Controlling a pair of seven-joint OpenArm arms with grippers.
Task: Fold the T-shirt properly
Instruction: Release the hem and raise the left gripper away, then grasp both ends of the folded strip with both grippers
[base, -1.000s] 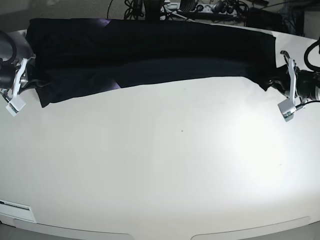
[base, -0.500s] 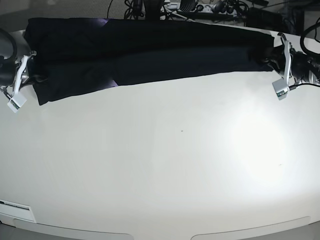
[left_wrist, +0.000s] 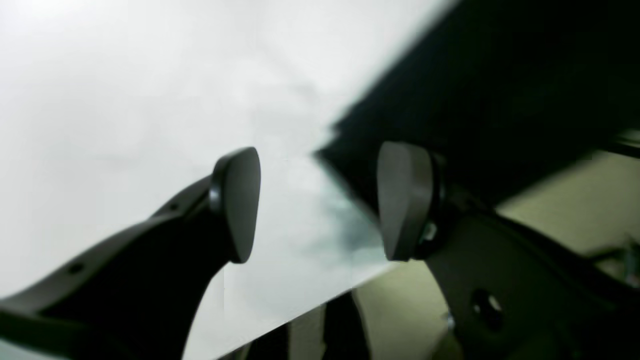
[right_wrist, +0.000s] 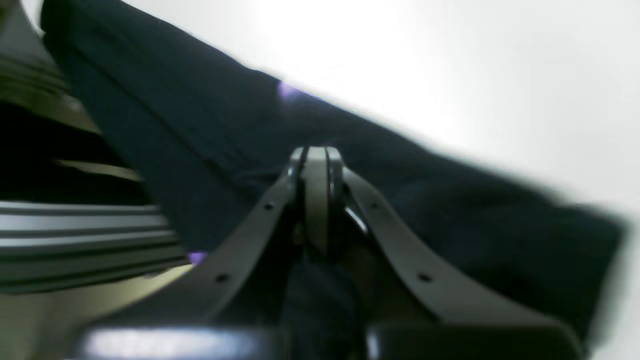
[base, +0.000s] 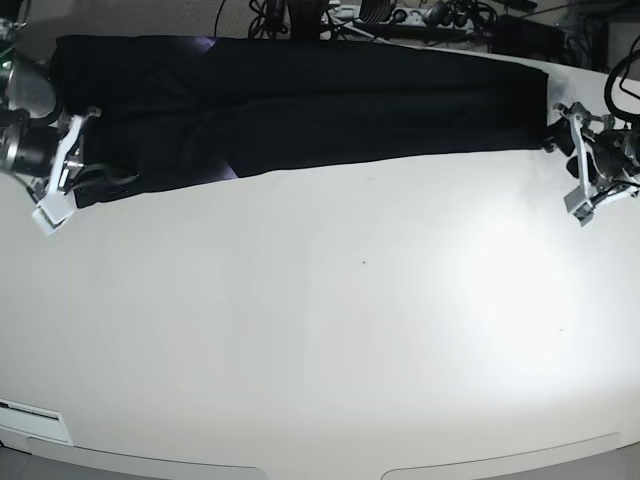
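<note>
The black T-shirt lies as a long folded band across the far side of the white table, with a bit of purple print showing at its near edge. My left gripper is just off the shirt's right end. In the left wrist view, the left gripper is open, and the shirt's corner lies just past its pads. My right gripper is at the shirt's left end. In the right wrist view, the right gripper is shut, tips against the dark cloth. Pinched cloth does not show.
Cables and equipment crowd the space behind the table's far edge. A white label sits at the near left corner. The table's edge runs right under the left gripper, with floor beyond it.
The left gripper has opened and let go of the shirt's right end, which now lies flat. The right gripper moved in over the left end, and the near fold shifted toward the far side.
</note>
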